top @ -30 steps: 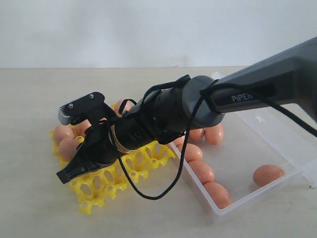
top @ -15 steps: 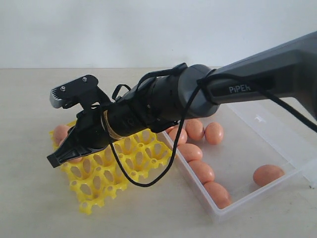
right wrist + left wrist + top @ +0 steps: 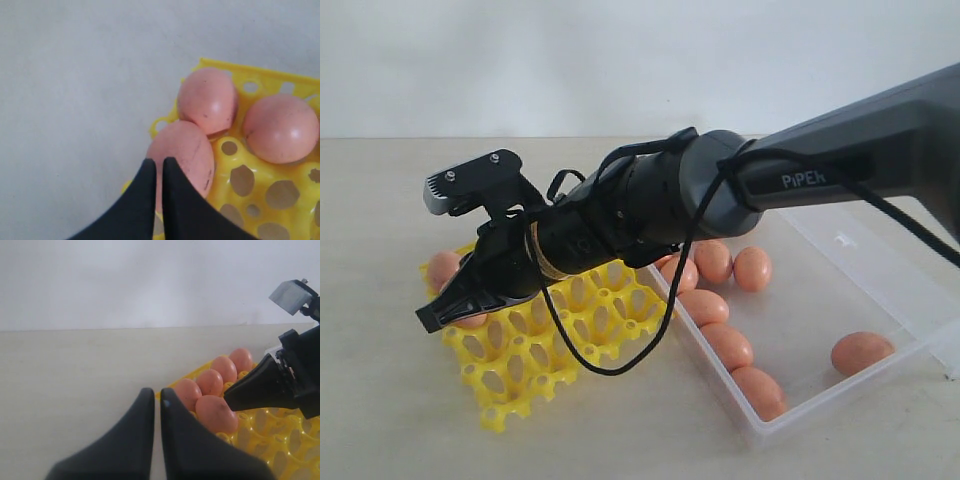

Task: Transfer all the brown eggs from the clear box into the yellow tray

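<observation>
Brown eggs point(image 3: 729, 346): some in yellow tray point(image 3: 525, 377), others beside it in clear box point(image 3: 840, 395).
Right gripper point(image 3: 432, 317): closed, empty, over tray's edge egg point(image 3: 182, 155).
Left gripper point(image 3: 156, 396): closed, empty.
Risk: lowered tips may crack that egg.

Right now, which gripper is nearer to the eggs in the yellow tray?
Right. The right gripper hovers shut just over the eggs at the yellow tray corner. The left gripper sits farther off, short of the tray's edge, over the table.
</observation>
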Available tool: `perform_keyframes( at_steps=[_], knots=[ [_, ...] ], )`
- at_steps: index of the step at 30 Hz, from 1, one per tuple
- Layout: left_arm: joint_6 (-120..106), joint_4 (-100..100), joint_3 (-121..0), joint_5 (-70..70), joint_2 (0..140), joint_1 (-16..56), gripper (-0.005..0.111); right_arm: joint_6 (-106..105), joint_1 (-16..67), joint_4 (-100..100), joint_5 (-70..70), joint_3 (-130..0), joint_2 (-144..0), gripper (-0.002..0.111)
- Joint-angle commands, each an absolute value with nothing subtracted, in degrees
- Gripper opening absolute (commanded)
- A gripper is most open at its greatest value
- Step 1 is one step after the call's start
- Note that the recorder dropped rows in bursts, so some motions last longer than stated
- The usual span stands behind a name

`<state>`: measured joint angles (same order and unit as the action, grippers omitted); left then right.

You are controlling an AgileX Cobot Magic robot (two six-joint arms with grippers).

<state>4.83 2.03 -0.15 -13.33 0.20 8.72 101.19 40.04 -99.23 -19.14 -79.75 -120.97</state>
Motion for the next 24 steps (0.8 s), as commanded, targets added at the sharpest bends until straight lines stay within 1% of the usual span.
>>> perform_keyframes(
  at_steps=[1,11,24],
  knots=[
    [4.93,1.97,0.00,-12.93,0.00,8.60,0.004,101.42,39.94,-99.71,-18.68,-79.83,-120.72,0.000],
    [4.93,1.97,0.00,-12.93,0.00,8.60,0.004,101.42,39.94,-99.95,-16.41,-74.45,-120.72,0.000],
    [4.93,1.97,0.00,-12.93,0.00,8.60,0.004,101.42,40.04,-98.73,-18.15,-74.44,-120.72,0.000]
  ],
)
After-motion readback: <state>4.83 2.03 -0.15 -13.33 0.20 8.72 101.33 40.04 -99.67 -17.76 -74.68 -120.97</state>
